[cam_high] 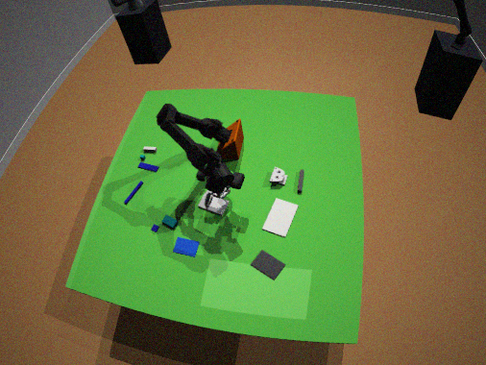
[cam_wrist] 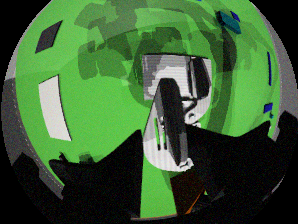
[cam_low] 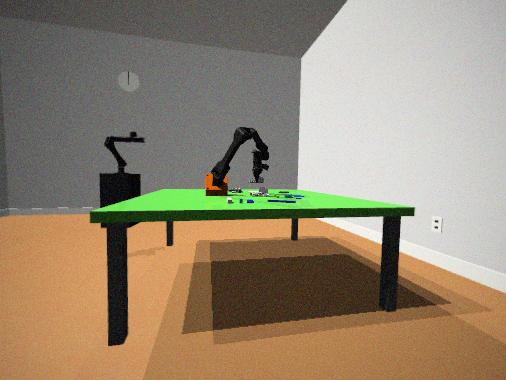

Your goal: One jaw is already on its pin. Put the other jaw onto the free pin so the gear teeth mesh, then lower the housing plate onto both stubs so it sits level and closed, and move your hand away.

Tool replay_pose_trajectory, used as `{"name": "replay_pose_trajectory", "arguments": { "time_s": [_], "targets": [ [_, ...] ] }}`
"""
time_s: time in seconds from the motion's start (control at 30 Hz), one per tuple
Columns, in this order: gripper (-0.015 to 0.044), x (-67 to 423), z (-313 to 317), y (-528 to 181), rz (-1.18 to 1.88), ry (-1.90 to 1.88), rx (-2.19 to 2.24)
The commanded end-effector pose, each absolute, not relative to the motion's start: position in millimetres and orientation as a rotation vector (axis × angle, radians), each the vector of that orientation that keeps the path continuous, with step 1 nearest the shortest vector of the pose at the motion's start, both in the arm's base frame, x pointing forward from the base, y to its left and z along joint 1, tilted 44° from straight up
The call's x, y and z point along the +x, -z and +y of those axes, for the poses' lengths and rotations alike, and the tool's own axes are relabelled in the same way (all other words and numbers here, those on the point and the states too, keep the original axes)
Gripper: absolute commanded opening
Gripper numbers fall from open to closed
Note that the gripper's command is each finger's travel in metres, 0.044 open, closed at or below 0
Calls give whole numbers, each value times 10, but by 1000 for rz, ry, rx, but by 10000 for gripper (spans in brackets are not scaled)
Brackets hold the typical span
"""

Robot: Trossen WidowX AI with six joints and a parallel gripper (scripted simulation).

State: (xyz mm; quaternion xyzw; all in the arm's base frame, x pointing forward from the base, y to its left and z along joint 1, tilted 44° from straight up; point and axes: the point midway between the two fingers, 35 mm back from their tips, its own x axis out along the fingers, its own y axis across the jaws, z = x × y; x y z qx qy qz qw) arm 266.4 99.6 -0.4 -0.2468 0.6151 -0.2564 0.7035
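Observation:
My gripper [cam_high: 222,191] [cam_low: 256,179] [cam_wrist: 160,131] is shut on the loose white gear jaw [cam_wrist: 165,161], whose teeth show at its near end in the wrist view. It holds the jaw above the table, over the near side of the base plate [cam_high: 220,207] [cam_wrist: 152,80]. The mounted jaw [cam_high: 208,199] [cam_wrist: 201,77] stands on that plate, at its right in the wrist view. The held jaw and fingers hide part of the base, and I cannot make out the free pin. A small white piece with two dark holes [cam_high: 278,175], apparently the housing plate, sits right of the arm.
A dark rod [cam_high: 301,182], white panel [cam_high: 280,217] [cam_wrist: 54,107] and dark grey panel [cam_high: 268,265] [cam_wrist: 48,37] lie right of the base plate. A blue panel [cam_high: 186,247], teal block [cam_high: 169,222] [cam_wrist: 229,22], blue bars [cam_high: 133,192] and white block [cam_high: 150,150] lie elsewhere.

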Motion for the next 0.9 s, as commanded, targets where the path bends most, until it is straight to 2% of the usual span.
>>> {"name": "replay_pose_trajectory", "arguments": {
  "time_s": [0.0,0.27,0.87],
  "targets": [
    [134,2566,1047,96,1347,619,-504],
    [134,2416,1139,236,1288,716,-405],
    [134,2413,1141,239,1285,720,-400]
  ]
}}
